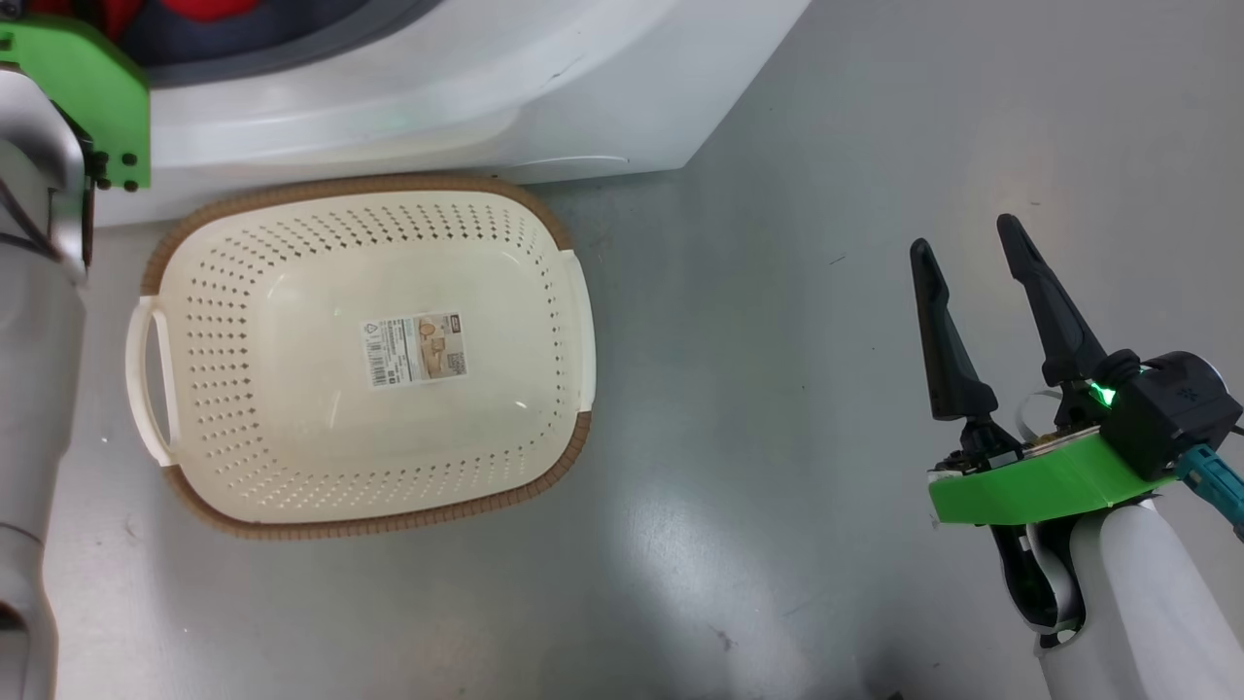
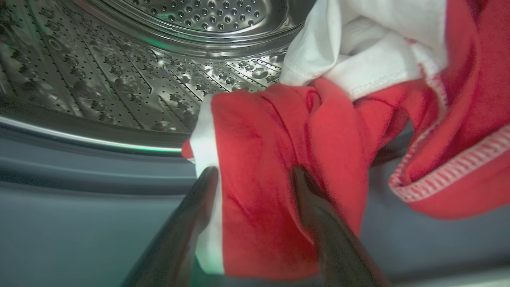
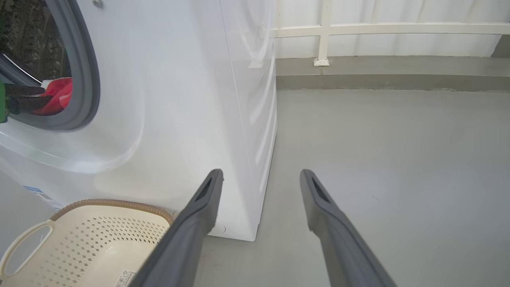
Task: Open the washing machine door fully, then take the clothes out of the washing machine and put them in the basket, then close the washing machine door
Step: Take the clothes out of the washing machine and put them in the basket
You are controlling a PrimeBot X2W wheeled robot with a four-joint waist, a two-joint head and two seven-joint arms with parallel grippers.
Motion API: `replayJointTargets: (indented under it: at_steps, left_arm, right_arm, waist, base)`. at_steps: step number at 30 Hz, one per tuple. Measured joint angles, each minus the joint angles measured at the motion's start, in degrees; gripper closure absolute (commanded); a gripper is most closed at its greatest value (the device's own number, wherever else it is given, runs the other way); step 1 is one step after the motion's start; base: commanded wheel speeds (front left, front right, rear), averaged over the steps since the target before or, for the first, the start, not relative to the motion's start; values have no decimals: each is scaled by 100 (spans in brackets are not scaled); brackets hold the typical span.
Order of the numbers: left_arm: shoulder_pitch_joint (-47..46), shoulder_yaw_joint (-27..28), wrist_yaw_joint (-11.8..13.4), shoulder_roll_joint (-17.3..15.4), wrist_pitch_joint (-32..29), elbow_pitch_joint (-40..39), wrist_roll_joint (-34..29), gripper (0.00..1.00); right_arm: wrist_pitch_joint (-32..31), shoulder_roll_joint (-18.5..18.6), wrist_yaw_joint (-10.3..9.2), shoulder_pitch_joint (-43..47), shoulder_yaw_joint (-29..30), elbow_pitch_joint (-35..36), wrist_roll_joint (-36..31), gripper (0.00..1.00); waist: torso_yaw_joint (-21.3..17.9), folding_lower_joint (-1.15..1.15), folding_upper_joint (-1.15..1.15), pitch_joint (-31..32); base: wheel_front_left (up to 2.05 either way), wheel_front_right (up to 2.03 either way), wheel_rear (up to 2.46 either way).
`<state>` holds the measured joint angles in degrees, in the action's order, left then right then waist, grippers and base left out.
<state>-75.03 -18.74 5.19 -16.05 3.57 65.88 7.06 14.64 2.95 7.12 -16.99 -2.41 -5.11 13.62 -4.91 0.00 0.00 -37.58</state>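
Observation:
My left gripper (image 2: 255, 175) reaches into the white washing machine (image 1: 437, 87) and stands open, its two dark fingers either side of a hanging fold of the red and white clothes (image 2: 271, 151). The clothes lie over the grey gasket (image 2: 79, 171) in front of the steel drum (image 2: 159, 79), and show red at the opening (image 3: 59, 93). The cream basket (image 1: 389, 183) sits on the floor right below the opening with nothing but its sticker inside. My right gripper (image 1: 964, 236) hovers open over the floor to the basket's right, holding nothing. The washing machine door is out of view.
Grey floor (image 1: 758, 437) spreads to the right of the washing machine and basket. In the right wrist view a white railing (image 3: 322, 36) and a low kerb run along the far side. My left forearm (image 1: 39, 340) stands beside the basket's left handle.

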Motion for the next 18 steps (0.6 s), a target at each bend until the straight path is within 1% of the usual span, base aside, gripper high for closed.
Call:
replayJointTargets:
  at_steps: [1,8,9,10,13,18]
  left_arm:
    - [-21,-8,31,-4,-3,46,-3,0]
    - [-136,-64,26,-25,-80,338,-1,0]
    - [-161,-77,11,-25,-98,385,10,25]
    - [-166,-92,-38,-25,-115,416,10,100]
    - [-193,-131,-81,-19,-137,463,16,100]
    - [-224,-154,-112,-19,44,494,51,100]
  right_arm:
    - [0,-1,0,0,-2,0,1,0]
    - [0,-1,0,0,-15,1,11,0]
    - [0,-1,0,0,-18,1,11,0]
    - [0,-1,0,0,-20,1,11,0]
    - [0,-1,0,0,-24,1,11,0]
    - [0,-1,0,0,-24,1,12,0]
  waist:
    - [-3,0,0,-1]
    - [-29,0,0,1]
    - [-35,0,0,4]
    - [-37,0,0,6]
    - [-40,0,0,10]
    - [-35,0,0,20]
  base:
    - [0,0,0]
    - [0,0,0]
    - [0,0,0]
    - [0,0,0]
    - [0,0,0]
    - [0,0,0]
